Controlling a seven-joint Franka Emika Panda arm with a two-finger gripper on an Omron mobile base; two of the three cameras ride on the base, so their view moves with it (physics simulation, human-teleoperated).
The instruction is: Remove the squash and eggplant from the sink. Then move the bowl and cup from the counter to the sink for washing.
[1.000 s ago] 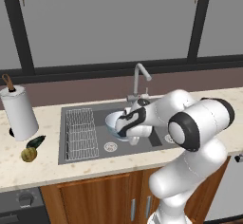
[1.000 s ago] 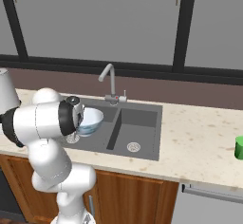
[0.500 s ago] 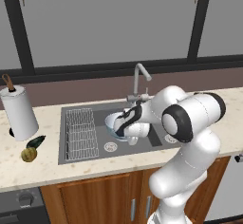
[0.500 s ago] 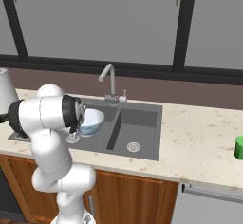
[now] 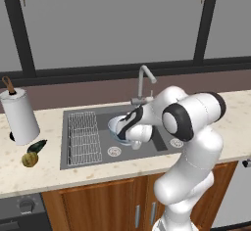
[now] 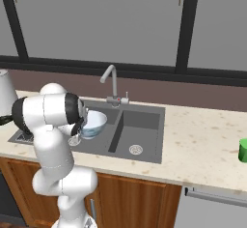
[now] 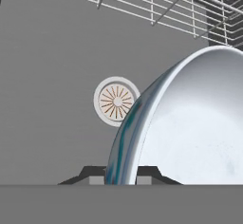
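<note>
Hand view: the gripper [image 7: 121, 173] is nearly closed, its 2 fingers pinching the rim of the bowl [image 7: 190, 123], 1 finger inside the white wall and 1 on the blue-grey outside. Beyond the rim lie the basin floor, a round drain [image 7: 116, 101] and the wire rack [image 7: 156, 2] at the far edge.

In the left base view the bowl [image 5: 120, 127] hangs over the left basin of the sink [image 5: 88, 164], tilted, with the gripper [image 5: 128, 128] at its rim. The step in hand looks like the set-down: lower the bowl until its base meets the basin floor next to the drain, level it so it does not roll off the rim, and only then part the fingers and lift straight away.

The squash [image 5: 29, 159] and eggplant [image 5: 37, 146] already lie on the surface [image 5: 49, 176] left of the sink, just beside each other, near the paper towel roll [image 5: 19, 117]. In the right base view the cup [image 6: 243, 150] stands on the surface far to the right, well apart from the sink, so it is not yet moved.

Compared with 1 second ago, the arm's elbow has swung left and the bowl sits slightly lower in the basin.
</note>
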